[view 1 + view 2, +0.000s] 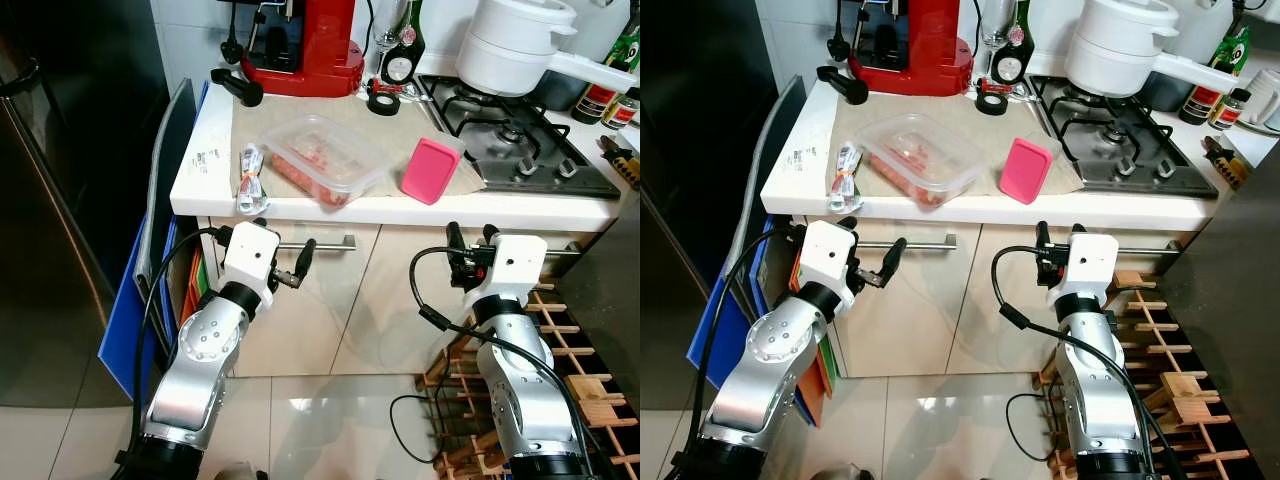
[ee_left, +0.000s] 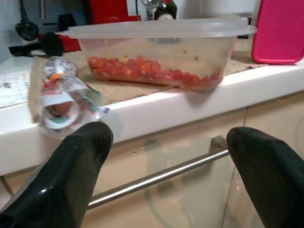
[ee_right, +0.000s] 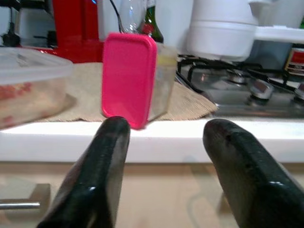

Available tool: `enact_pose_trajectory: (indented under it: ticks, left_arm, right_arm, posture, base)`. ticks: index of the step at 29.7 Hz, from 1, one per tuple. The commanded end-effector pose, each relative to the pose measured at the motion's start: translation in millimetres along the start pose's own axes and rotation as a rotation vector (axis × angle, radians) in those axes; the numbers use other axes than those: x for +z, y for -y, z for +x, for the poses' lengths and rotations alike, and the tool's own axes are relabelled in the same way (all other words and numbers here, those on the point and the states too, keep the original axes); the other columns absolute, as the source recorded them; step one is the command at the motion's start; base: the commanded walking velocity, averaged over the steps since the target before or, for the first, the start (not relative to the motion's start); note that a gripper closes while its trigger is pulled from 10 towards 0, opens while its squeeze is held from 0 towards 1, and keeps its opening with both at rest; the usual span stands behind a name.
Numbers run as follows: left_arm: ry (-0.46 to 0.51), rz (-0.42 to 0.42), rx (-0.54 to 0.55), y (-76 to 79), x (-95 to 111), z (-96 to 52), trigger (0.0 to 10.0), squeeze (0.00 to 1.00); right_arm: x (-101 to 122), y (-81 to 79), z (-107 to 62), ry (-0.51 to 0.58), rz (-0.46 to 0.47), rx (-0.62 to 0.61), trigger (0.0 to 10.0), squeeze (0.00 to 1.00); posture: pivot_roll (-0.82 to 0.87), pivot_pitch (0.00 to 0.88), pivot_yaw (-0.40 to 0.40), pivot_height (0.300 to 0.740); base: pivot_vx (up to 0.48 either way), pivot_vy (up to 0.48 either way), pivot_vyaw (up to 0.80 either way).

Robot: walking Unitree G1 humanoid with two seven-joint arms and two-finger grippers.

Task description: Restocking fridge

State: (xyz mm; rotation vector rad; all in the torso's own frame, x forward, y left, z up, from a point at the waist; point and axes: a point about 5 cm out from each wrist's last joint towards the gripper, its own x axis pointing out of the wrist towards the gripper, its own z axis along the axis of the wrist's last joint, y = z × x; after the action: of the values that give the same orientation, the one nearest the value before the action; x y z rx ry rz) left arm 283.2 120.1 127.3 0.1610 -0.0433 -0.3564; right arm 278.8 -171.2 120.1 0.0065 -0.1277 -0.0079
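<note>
On a beige mat on the white counter stands a clear lidded tub of red food. A small pink-lidded container leans beside it, and a crumpled wrapped packet lies at the counter's edge. My left gripper is open below the counter edge, in front of the drawer handle, and faces the tub and the packet. My right gripper is open too, just in front of the counter and in line with the pink container. Neither holds anything. The dark fridge stands at the left.
A red coffee machine and bottles stand at the back of the counter. A white pot sits on the gas hob. Blue and grey boards lean between fridge and cabinet. A wooden rack stands on the floor at right.
</note>
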Motion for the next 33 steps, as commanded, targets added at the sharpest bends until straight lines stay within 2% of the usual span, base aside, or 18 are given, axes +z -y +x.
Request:
enact_pose_trajectory:
  ticks: [1, 8, 9, 10, 11, 12, 13, 14, 18, 20, 26, 32, 33]
  left_arm:
    - [0.059, -0.005, -0.019, 6.6, 12.2, 4.2, 10.0, 0.0]
    - [0.112, 0.001, -0.014, 6.7, 25.5, 9.8, 10.0, 0.0]
    - [0.119, 0.004, -0.009, 5.2, 27.1, 10.2, 10.0, 0.0]
    - [0.128, 0.007, 0.001, 2.9, 29.3, 10.9, 10.0, 0.0]
    - [0.132, 0.007, 0.007, 1.8, 30.4, 11.4, 10.0, 0.0]
    - [0.135, 0.007, 0.011, 1.1, 31.2, 11.9, 10.0, 0.0]
    - [0.135, 0.007, 0.011, 1.1, 31.2, 11.9, 10.0, 0.0]
    - [0.141, 0.008, 0.018, 0.3, 33.4, 13.6, 10.0, 0.0]
    - [0.156, 0.016, 0.032, -2.4, 38.6, 15.3, 10.0, 0.0]
    - [0.169, 0.019, 0.049, -7.3, 43.4, 13.4, 10.0, 0.0]
    - [0.165, 0.021, 0.062, -10.4, 43.2, 9.1, 10.0, 0.0]
    - [0.17, 0.02, 0.066, -9.4, 46.7, 7.6, 10.0, 0.0]
    - [0.173, 0.018, 0.069, -9.5, 48.4, 7.7, 10.0, 0.0]
  right_arm:
    - [10.7, -2.5, 5.6, 0.052, 0.003, 0.017, 10.0, 1.0]
    - [25.2, -5.5, 19.9, 0.096, 0.018, 0.033, 10.0, 1.0]
    - [28.3, -6.5, 23.2, 0.104, -0.01, 0.031, 10.0, 1.0]
    - [31.6, -9.9, 31.6, 0.106, -0.044, 0.026, 10.0, 0.7]
    - [32.4, -11.3, 34.9, 0.107, -0.054, 0.02, 10.0, 0.7]
    - [32.6, -12.6, 37.5, 0.105, -0.048, 0.023, 10.0, 0.0]
    - [32.6, -12.6, 37.5, 0.105, -0.048, 0.023, 10.0, 0.0]
    - [28.4, -14.3, 45.8, 0.081, -0.047, 0.013, 10.0, 0.0]
    - [23.3, -18.3, 62.0, 0.037, -0.047, 0.011, 10.0, 0.0]
    - [27.8, -22.9, 71.2, 0.021, 0.015, 0.014, 10.0, 0.0]
    - [27.1, -29.6, 81.6, -0.027, 0.063, 0.012, 10.0, 0.0]
    - [39.4, -33.7, 97.1, -0.003, 0.065, 0.018, 10.0, 0.0]
    - [45.3, -32.5, 104.5, 0.002, 0.058, 0.011, 10.0, 0.0]
  posture:
    - [0.08, 0.0, -0.07, 0.74]
    - [0.09, 0.0, -0.086, 0.74]
    - [0.1, 0.0, -0.091, 0.74]
    - [0.11, 0.0, -0.097, 0.74]
    - [0.11, 0.0, -0.097, 0.74]
    - [0.12, 0.0, -0.099, 0.74]
    - [0.12, 0.0, -0.099, 0.74]
    - [0.12, 0.0, -0.102, 0.74]
    - [0.13, 0.0, -0.104, 0.74]
    - [0.14, 0.0, -0.107, 0.74]
    - [0.15, 0.0, -0.111, 0.74]
    - [0.16, 0.0, -0.116, 0.74]
    - [0.16, 0.0, -0.118, 0.74]
  base:
    - [0.0, 0.0, 0.0]
    - [0.0, 0.0, 0.0]
    - [0.0, 0.0, 0.0]
    - [0.0, 0.0, 0.0]
    - [0.0, 0.0, 0.0]
    - [0.0, 0.0, 0.0]
    - [0.0, 0.0, 0.0]
    - [0.0, 0.0, 0.0]
    - [0.0, 0.0, 0.0]
    - [0.0, 0.0, 0.0]
    - [0.0, 0.0, 0.0]
    - [0.0, 0.0, 0.0]
    - [0.0, 0.0, 0.0]
